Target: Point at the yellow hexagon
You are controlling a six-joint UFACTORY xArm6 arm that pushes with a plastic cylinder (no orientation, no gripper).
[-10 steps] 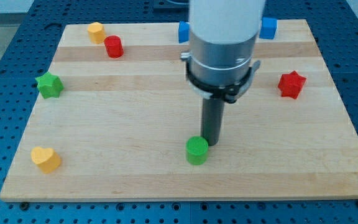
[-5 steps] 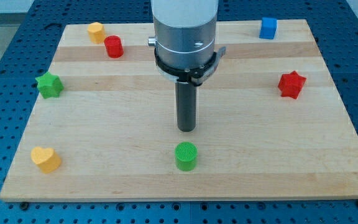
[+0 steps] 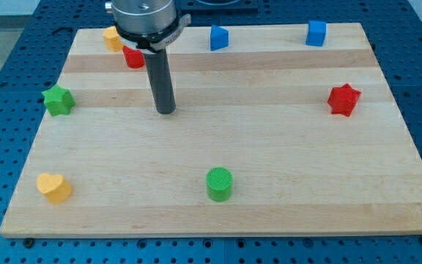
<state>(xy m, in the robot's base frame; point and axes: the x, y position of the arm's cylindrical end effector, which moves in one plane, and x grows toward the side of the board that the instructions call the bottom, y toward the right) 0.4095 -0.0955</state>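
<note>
The yellow hexagon [image 3: 111,37] sits at the board's top left corner, partly hidden by the arm's body. My tip [image 3: 165,111] rests on the board below and to the right of it, well apart from it. A red cylinder [image 3: 132,57] lies between the hexagon and my rod, partly hidden behind the rod.
A green star [image 3: 58,100] is at the left edge. A yellow heart [image 3: 53,187] is at the bottom left. A green cylinder [image 3: 219,183] is at the bottom centre. A red star [image 3: 343,100] is at the right. Two blue blocks [image 3: 218,37] [image 3: 316,33] sit along the top edge.
My tip has moved up and to the left, away from the green cylinder and toward the top left corner. The green cylinder shifted slightly left early on, then stayed still.
</note>
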